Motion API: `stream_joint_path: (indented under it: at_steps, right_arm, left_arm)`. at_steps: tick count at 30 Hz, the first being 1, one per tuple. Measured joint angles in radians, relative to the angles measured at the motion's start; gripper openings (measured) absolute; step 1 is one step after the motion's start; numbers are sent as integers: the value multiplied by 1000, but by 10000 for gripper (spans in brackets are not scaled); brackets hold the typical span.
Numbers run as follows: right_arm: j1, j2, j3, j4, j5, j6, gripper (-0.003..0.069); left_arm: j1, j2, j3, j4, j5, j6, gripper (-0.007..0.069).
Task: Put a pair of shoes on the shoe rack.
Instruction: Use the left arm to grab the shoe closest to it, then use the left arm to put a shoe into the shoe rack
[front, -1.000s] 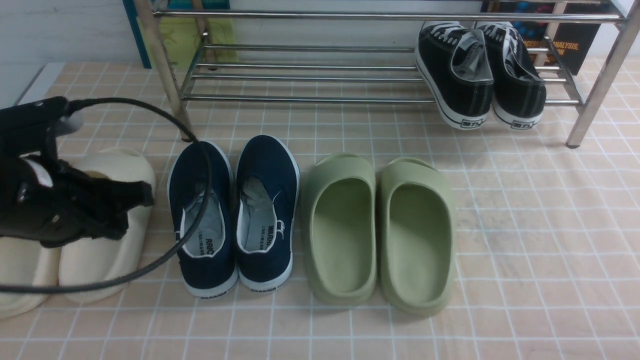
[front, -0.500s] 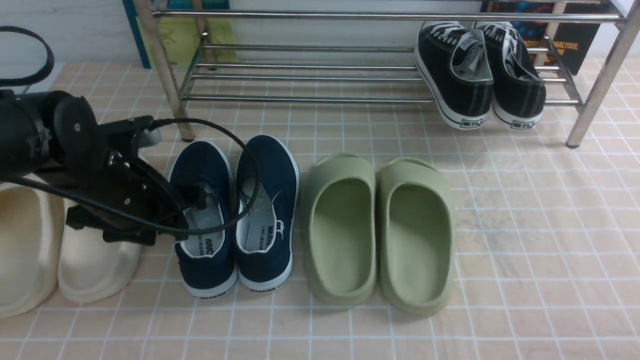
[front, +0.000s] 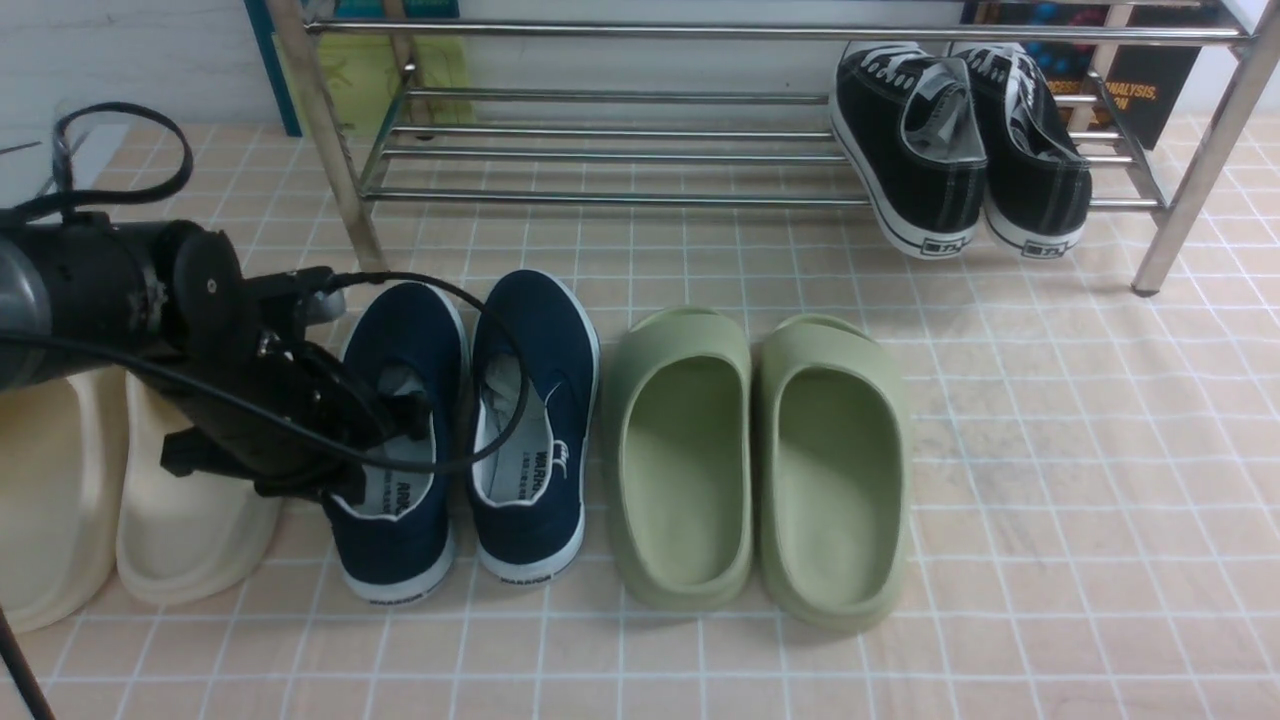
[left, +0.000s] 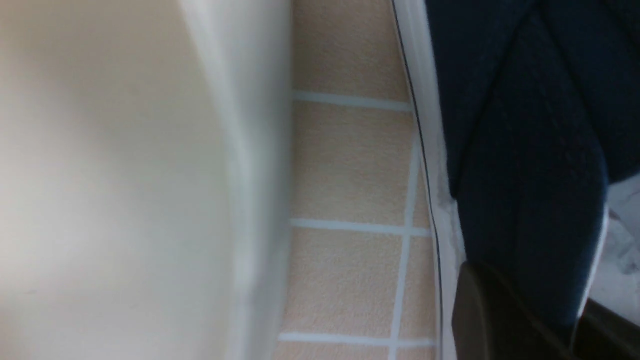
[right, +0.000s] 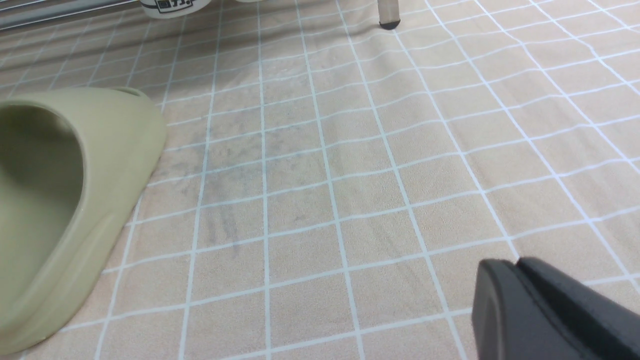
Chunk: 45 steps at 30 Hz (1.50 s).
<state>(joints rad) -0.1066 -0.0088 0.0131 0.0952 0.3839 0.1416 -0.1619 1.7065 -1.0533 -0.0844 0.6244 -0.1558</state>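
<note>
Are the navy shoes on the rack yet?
No, both navy shoes are in front of the rack, which holds only black sneakers.

Front faces shoe rack (front: 620, 198); wrist views hug floor (right: 350, 175) (close).

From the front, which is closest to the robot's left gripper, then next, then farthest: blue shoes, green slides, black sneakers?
1. Blue shoes, at the left gripper, which grips the left one's side.
2. Green slides, on the floor to their right.
3. Black sneakers, up on the shoe rack, far right.
</note>
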Motion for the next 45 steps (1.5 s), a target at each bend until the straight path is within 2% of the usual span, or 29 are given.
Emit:
stream_joint_path:
  at_steps: [5, 12, 27, 33, 37, 38, 39, 40, 43, 45]
  right_arm:
    - [0, 0, 0, 0, 0, 0, 37]
    - [0, 0, 0, 0, 0, 0, 37]
    - [0, 0, 0, 0, 1, 0, 37]
    - [0, 0, 0, 0, 1, 0, 37]
    - [0, 0, 0, 0, 1, 0, 37]
    - [0, 0, 0, 0, 1, 0, 37]
    - [0, 0, 0, 0, 1, 0, 37]
    - [0, 0, 0, 0, 1, 0, 37]
    - [0, 0, 0, 0, 1, 0, 37]
    - [0, 0, 0, 0, 1, 0, 37]
  left_arm:
    - [0, -58, -151, 13, 162, 10, 36]
    - [0, -6, -370, 12, 177, 15, 36]
    - [0, 489, -1063, 10, 243, -1, 36]
    - [-4, 546, -1165, -11, 304, -70, 39]
    - [-10, 561, -1171, -26, 288, -58, 58]
    - [-15, 595, -1174, -31, 154, -16, 91]
    - [-15, 595, -1174, -31, 154, -13, 96]
    - [-11, 620, -1174, -24, 95, 0, 136]
    - [-5, 634, -1174, -19, 80, 9, 253]
    - [-5, 633, -1174, -16, 77, 11, 304]
